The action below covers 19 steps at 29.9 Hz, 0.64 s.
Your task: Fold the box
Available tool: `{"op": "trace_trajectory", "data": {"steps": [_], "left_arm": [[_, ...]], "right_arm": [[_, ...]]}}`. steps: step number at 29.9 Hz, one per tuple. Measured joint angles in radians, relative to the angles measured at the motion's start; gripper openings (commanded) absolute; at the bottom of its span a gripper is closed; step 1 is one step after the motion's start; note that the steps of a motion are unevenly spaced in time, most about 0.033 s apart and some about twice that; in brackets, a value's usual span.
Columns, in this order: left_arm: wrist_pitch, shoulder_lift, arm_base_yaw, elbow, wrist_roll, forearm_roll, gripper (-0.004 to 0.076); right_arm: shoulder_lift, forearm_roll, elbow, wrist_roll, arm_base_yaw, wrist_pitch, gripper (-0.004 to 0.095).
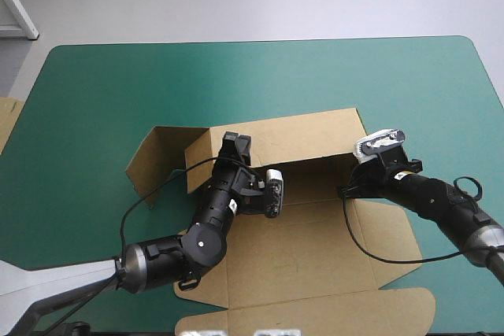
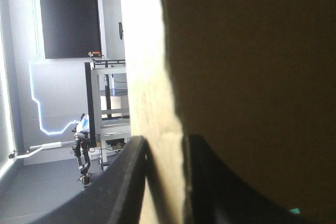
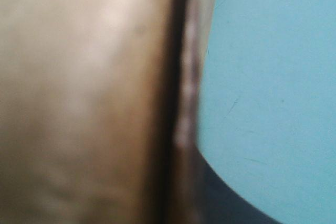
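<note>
Your left end effector point(image 1: 236, 147) is part open at the box point(image 1: 315, 249). In the left wrist view its two black fingers point(image 2: 123, 182) stand either side of the top edge of the raised far wall point(image 1: 315, 135), with the board loosely between them. Your right end effector point(image 1: 356, 171) grips the same wall at its right end. Its wrist view shows one black finger tight against the brown sheet, and the other is hidden behind it.

The box sits at the middle of the bench point(image 1: 118, 84), toward your side. Its base lies flat, the far wall is upright, and a side flap point(image 1: 153, 163) is splayed out at the left. The near panels lie flat, reaching the bench's near edge. More board point(image 1: 6, 120) shows at the left edge.

Expect the sheet to be light and stiff across each panel, bending only at its creases and likely to spring back when released. It may slide on the teal-green cover. Take hold of wall tops near the corners, and pinch gently, because the edges will probably crush.
</note>
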Motion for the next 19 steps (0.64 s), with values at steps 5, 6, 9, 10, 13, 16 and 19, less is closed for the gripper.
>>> {"op": "trace_trajectory", "data": {"steps": [5,6,9,10,13,16,19], "left_arm": [[0.061,0.000,-0.068,0.000,0.000,-0.008,0.0204],[0.072,0.000,-0.083,0.001,0.000,-0.010,0.0204],[0.105,0.001,-0.124,0.002,0.000,-0.017,0.0204],[0.119,0.001,-0.135,0.002,0.000,-0.023,0.0204],[0.159,0.002,-0.158,0.002,0.000,-0.053,0.0204],[0.198,0.002,-0.171,0.002,0.000,-0.099,0.0204],[0.239,0.002,-0.183,-0.034,0.001,-0.192,0.0204]], "right_arm": [[0.009,0.017,-0.002,-0.002,0.001,-0.010,-0.0020],[0.009,0.020,-0.002,-0.004,0.001,-0.011,-0.0019],[0.010,0.026,-0.002,-0.009,0.002,-0.012,-0.0020],[0.010,0.028,-0.002,-0.009,0.002,-0.014,-0.0020],[0.010,0.029,-0.002,0.008,0.002,-0.018,-0.0020],[0.010,0.027,-0.002,0.026,0.002,-0.023,-0.0020],[0.010,0.024,-0.002,0.034,0.004,-0.029,-0.0020]]}}
